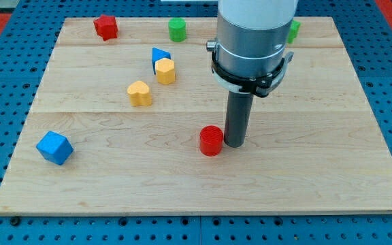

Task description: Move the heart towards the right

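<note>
**Heart hasn't budged yet, you're parked at the wrong block**

Your tip has no jaws to open or close; it's just a bare rod, sitting right beside the red cylinder on its right. The yellow heart is well off to the view's left, near the yellow hexagon block and blue block. By the look of it nothing's done: you'd need to get left of the heart, then push.

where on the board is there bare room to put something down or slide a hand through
Free: the view's right side of the wooden board, right of my tip, and the bottom strip between the blue cube and the red cylinder. Crowded: upper left, where the yellow heart, yellow hexagon block and blue block cluster.
</note>
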